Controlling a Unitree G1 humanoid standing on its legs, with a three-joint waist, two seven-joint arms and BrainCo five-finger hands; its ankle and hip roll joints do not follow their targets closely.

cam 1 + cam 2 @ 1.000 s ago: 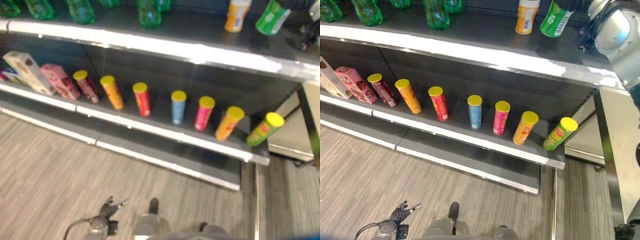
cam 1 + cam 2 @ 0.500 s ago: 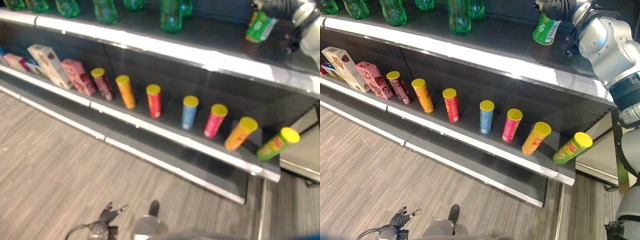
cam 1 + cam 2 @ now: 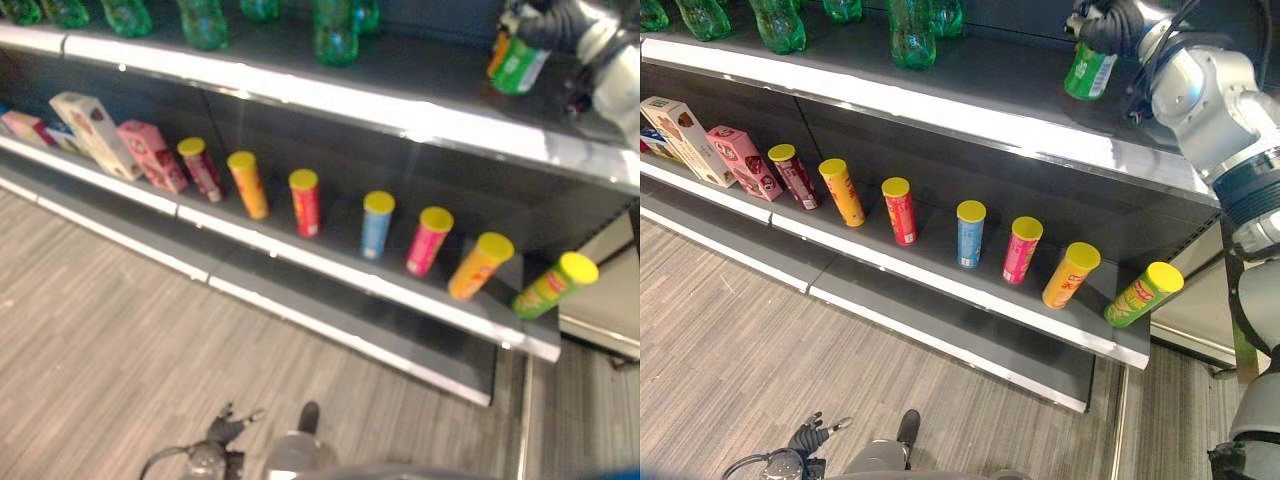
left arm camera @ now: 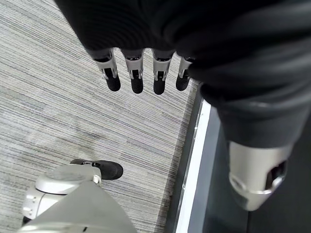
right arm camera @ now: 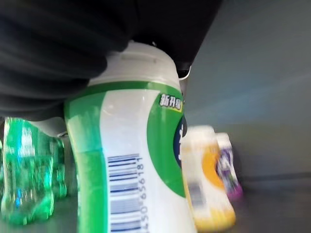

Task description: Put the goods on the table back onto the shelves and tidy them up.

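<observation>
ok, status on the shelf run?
Right hand shut on green-and-white bottle over top shelf. Left hand open, idle. Orange bottle close behind.

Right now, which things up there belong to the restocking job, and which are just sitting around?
In the job:
- green-and-white bottle, held by the right hand
- upper shelf it is going onto

Just there:
- orange bottle and purple bottle behind it
- green soda bottles
- chip cans, lower shelf
- boxes
- left hand, idle over the floor

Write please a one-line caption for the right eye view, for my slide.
Right hand holds a green-and-white bottle over the upper shelf, above a row of yellow-lidded cans.
</observation>
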